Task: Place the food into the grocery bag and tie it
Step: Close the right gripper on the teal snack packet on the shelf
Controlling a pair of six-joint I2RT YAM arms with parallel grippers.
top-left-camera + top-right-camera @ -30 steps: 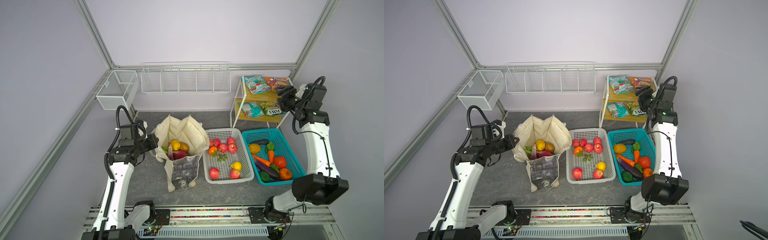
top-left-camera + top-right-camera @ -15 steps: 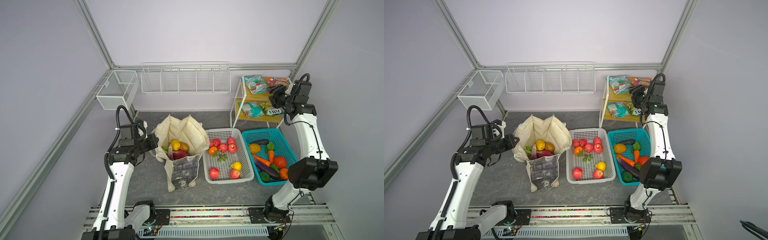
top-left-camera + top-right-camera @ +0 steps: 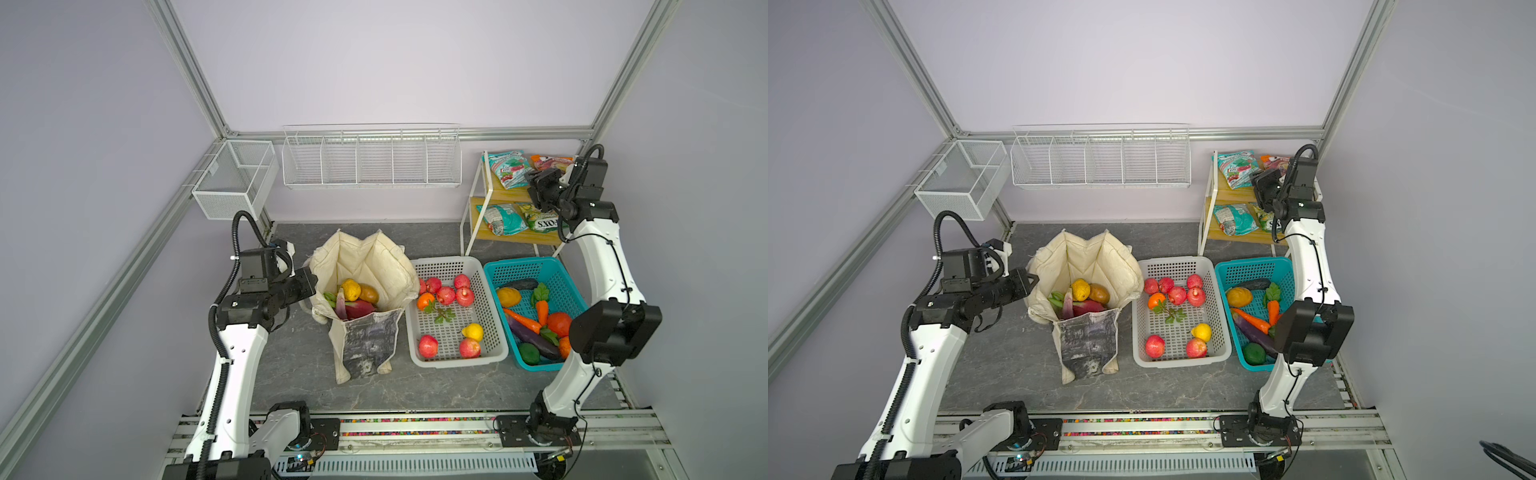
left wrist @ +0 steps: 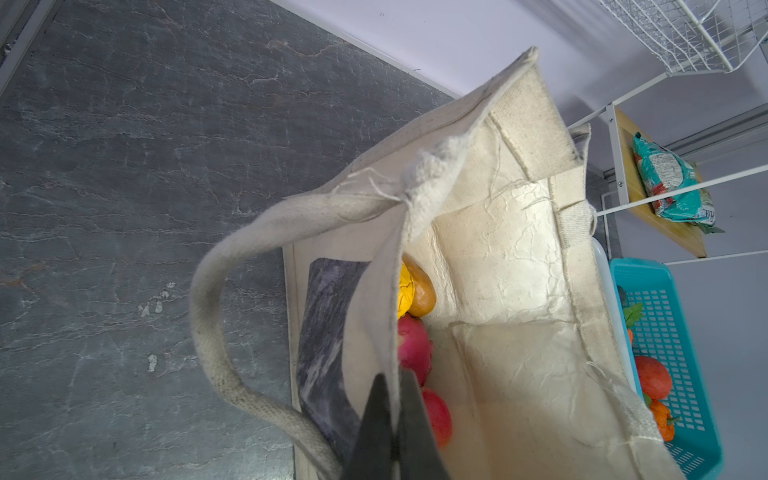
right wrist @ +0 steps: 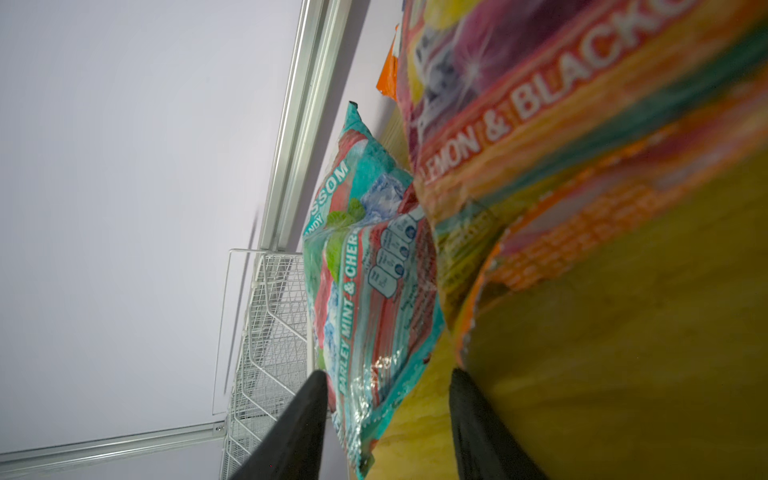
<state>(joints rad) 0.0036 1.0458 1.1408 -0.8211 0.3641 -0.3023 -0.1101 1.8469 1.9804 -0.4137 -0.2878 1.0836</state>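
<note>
The cream grocery bag (image 3: 374, 257) (image 3: 1096, 257) stands open at mid-table. Inside it lie food pieces: a yellow one (image 3: 351, 289), an orange-brown one (image 3: 369, 293) and the pink dragon fruit (image 3: 359, 309). My left gripper (image 3: 311, 283) (image 4: 392, 376) is shut on the bag's left rim (image 4: 374, 299), holding it up. My right gripper (image 3: 534, 187) (image 5: 386, 372) is at the rack's top shelf, open. Its jaws stand on either side of a corner of the teal snack packet (image 3: 508, 169) (image 5: 365, 270), and one finger touches it.
An orange packet (image 3: 549, 160) (image 5: 540, 104) lies beside the teal one, with two more packets (image 3: 505, 218) on the lower shelf. A white basket (image 3: 455, 359) and a teal basket (image 3: 492, 268) of produce sit right of the bag. Wire baskets (image 3: 370, 158) hang on the back wall.
My right gripper moved left along the top shelf to the teal packet, and its jaws narrowed. The left arm and bag stayed still.
</note>
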